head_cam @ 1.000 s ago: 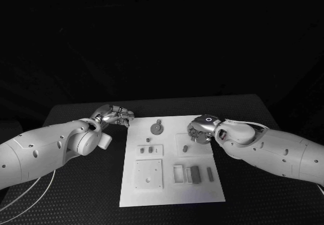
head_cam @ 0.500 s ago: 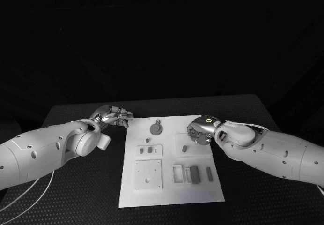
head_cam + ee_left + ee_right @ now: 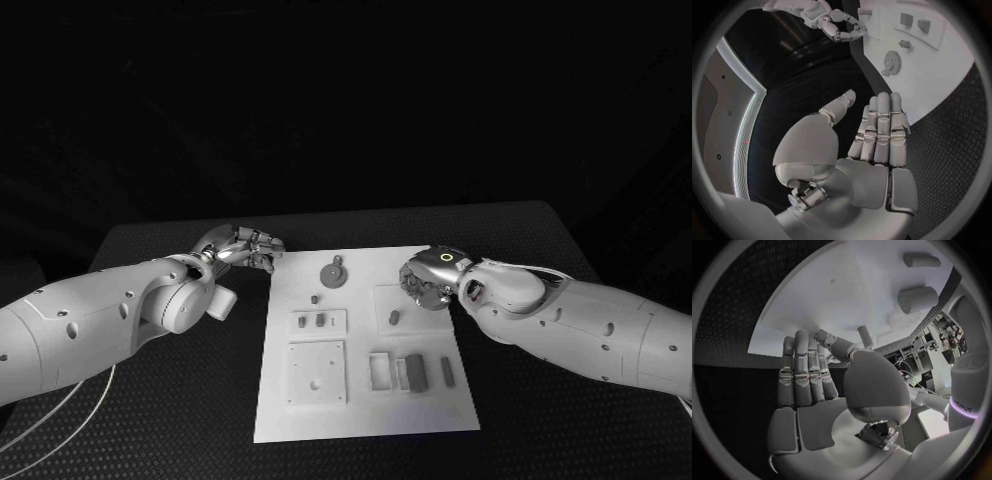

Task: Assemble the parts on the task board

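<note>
White board lies on the counter; we see both hands empty, fingers apart: left hand beside it, right hand over its edge.

The task board lies in the middle of the table, and its near edge comes close to the table's near edge. The left hand is over the table just beside the board's far left corner. The right hand is over the board's right edge, near the far right corner. On the board, a round part lies near the far edge, between the two hands. Nearer, a small part lies by the left edge, and another small part lies toward the right edge. Long parts lie side by side near the right edge, closer to the near edge.
</note>
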### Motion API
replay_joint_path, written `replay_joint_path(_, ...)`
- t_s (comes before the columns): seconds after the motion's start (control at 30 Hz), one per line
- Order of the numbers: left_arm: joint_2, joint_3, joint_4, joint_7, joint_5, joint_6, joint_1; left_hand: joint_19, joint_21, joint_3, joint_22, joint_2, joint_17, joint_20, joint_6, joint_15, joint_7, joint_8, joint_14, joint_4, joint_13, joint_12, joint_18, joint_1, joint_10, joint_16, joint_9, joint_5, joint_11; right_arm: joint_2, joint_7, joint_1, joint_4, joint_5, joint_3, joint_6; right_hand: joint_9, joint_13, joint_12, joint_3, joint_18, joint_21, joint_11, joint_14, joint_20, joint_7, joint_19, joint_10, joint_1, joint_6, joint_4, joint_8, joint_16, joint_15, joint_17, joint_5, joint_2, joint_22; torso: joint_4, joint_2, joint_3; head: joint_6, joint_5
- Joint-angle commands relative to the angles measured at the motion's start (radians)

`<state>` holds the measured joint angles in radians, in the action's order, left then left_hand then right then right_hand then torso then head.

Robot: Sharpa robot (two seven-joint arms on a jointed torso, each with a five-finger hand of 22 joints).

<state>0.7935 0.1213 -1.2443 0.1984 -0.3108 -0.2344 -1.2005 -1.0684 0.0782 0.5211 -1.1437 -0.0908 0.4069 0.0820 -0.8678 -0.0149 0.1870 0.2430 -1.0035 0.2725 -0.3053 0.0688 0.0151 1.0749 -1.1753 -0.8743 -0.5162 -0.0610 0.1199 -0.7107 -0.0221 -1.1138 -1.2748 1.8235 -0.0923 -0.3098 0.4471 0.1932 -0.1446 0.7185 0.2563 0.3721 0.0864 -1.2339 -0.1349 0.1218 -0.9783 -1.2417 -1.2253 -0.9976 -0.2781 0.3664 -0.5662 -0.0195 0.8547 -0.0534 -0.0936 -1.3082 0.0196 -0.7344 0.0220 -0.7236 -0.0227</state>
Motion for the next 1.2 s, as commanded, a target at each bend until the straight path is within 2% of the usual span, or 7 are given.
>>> replay_joint_path(0.03,-0.002,-0.001,-0.001,0.005,0.001,0.01,-0.001,-0.007,-0.002,-0.001,0.001,0.0,0.002,-0.001,0.006,-0.003,-0.001,0.003,-0.006,0.001,-0.002,-0.002,0.001,-0.005,0.01,0.004,0.001,-0.003,-0.001,0.003,-0.031,0.02,0.007,0.022,-0.014,0.059,0.006,-0.02,-0.008,0.008,0.006,0.009,-0.004,-0.013,0.002,-0.004,-0.015,-0.019,0.014,-0.015,-0.002,0.012,-0.008,-0.004,0.003,0.003,0.002,-0.011,-0.0002,0.0,-0.0004,0.0,-0.001)
replay_joint_path(0.47,-0.001,-0.001,-0.001,0.003,0.001,0.011,-0.001,-0.012,-0.002,-0.002,0.001,-0.001,0.005,0.0,0.006,-0.002,-0.001,0.004,-0.009,0.001,-0.003,-0.001,0.002,-0.005,0.011,0.003,0.002,-0.002,-0.001,0.004,-0.016,0.02,0.003,-0.013,-0.014,0.091,0.014,-0.013,-0.007,0.01,0.006,0.01,-0.01,-0.016,0.007,-0.01,-0.022,-0.037,0.031,-0.025,-0.008,0.018,-0.012,-0.009,0.005,0.003,-0.005,-0.018,0.0004,0.0,-0.0004,-0.002,-0.001)
replay_joint_path(0.73,-0.001,-0.001,0.0,0.001,0.001,0.012,-0.001,-0.012,-0.002,-0.003,0.001,-0.002,0.005,0.0,0.007,-0.002,-0.001,0.004,-0.009,0.001,-0.003,-0.001,0.002,-0.006,0.012,0.003,0.002,-0.002,-0.001,0.005,-0.014,0.02,0.003,-0.025,-0.014,0.085,0.017,-0.011,-0.006,0.007,0.006,0.009,-0.011,-0.015,0.006,-0.011,-0.02,-0.041,0.041,-0.027,-0.009,0.019,-0.012,-0.009,0.005,0.003,-0.007,-0.019,0.0002,0.0,-0.0001,-0.003,0.0)
replay_joint_path(1.2,-0.001,-0.001,0.003,0.001,0.001,0.01,-0.001,-0.013,-0.002,-0.003,0.001,-0.003,0.007,-0.001,0.008,-0.003,-0.001,0.005,-0.009,0.001,-0.003,-0.001,0.002,-0.007,0.013,0.004,0.002,-0.002,0.0,-0.002,-0.032,0.02,0.0,-0.021,-0.014,0.042,0.031,-0.002,-0.008,0.001,0.006,0.011,-0.018,-0.02,0.01,-0.017,-0.025,-0.058,0.054,-0.039,-0.013,0.029,-0.017,-0.014,0.007,0.003,-0.011,-0.021,-0.0005,0.0,0.0001,-0.002,0.0)
